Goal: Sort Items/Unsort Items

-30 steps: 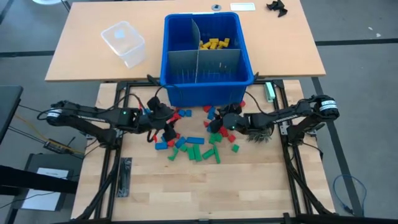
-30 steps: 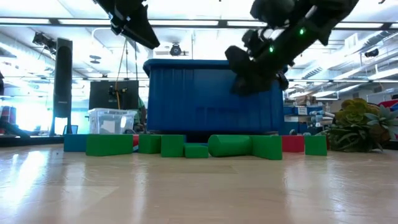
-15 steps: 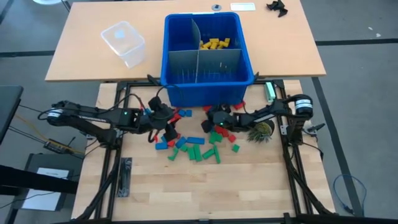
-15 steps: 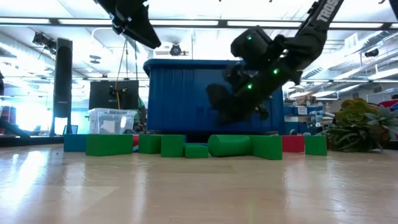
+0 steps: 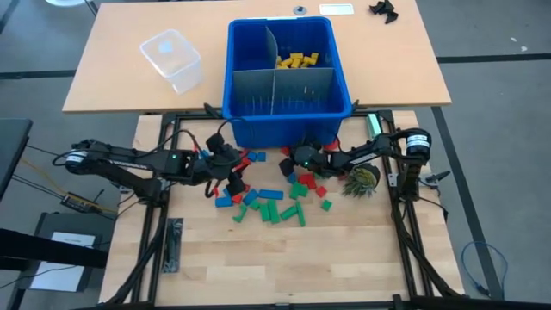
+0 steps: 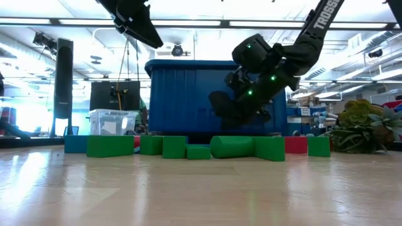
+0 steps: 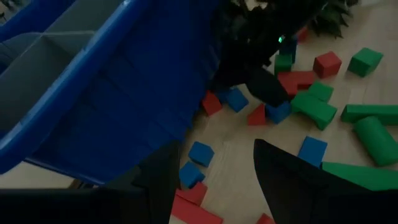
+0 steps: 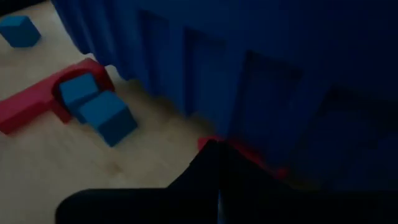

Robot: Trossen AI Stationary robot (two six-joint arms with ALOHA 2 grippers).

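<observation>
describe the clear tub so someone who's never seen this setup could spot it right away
Start at the big blue bin at the middle of the table, seen from above. Look to its left on the bare tan tabletop: the clear tub stands there alone. It is the only see-through container; everything else nearby is solid blue plastic or small coloured blocks.

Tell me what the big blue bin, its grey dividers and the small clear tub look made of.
Large blue bin: likely moulded plastic, smooth with a slight sheen and ribbed walls. Grey slotted divider sheets: thin, matte, rigid plastic by the look, though that is uncertain. Small clear tub: translucent plastic; the tabletop shows through it.
</observation>
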